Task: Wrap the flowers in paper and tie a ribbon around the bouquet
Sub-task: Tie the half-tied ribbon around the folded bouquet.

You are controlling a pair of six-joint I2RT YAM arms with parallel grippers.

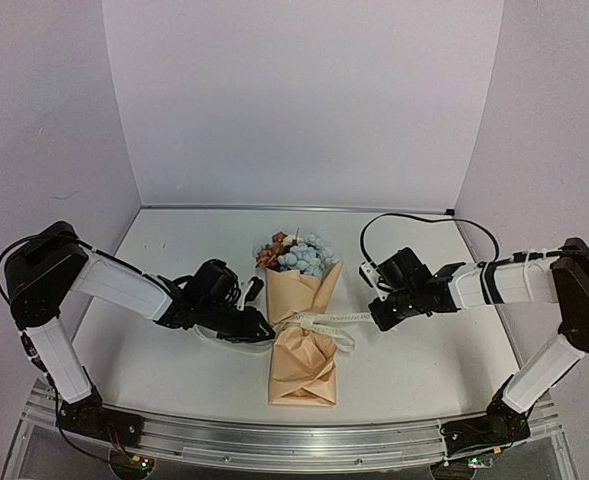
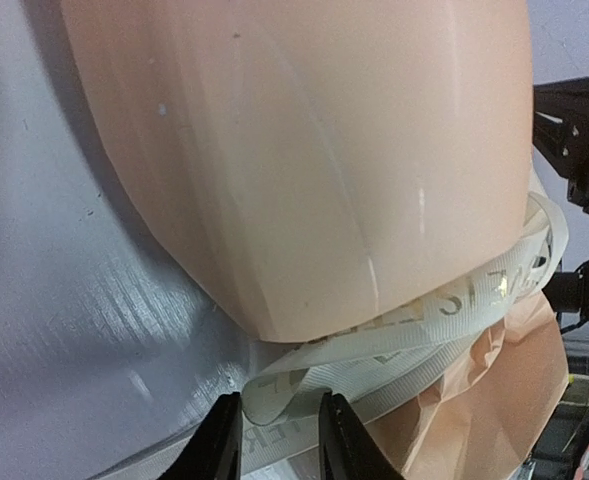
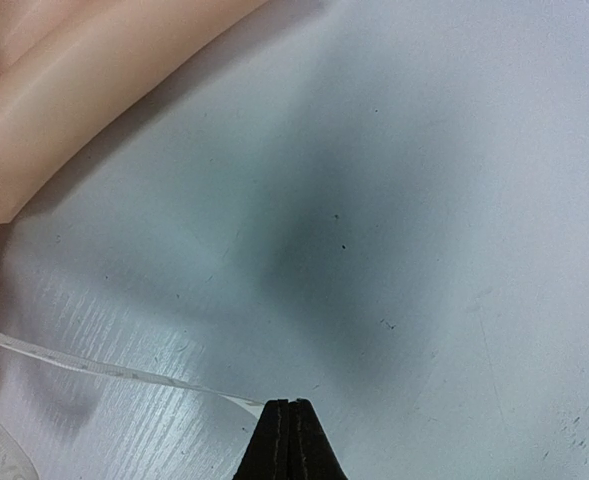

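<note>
Tan bouquet [image 1: 304, 360] lies at frame centre, long axis vertical, flowers [image 1: 299, 255] pointing to top. Cream ribbon [image 1: 326, 322] circles waist. 2 grippers flank it: left gripper [image 2: 279, 425] narrow around ribbon loop, grip unclear; right gripper [image 3: 289, 410] pinched on ribbon end.

Gold lettering on the ribbon [image 2: 464, 305] is too blurred to read
</note>
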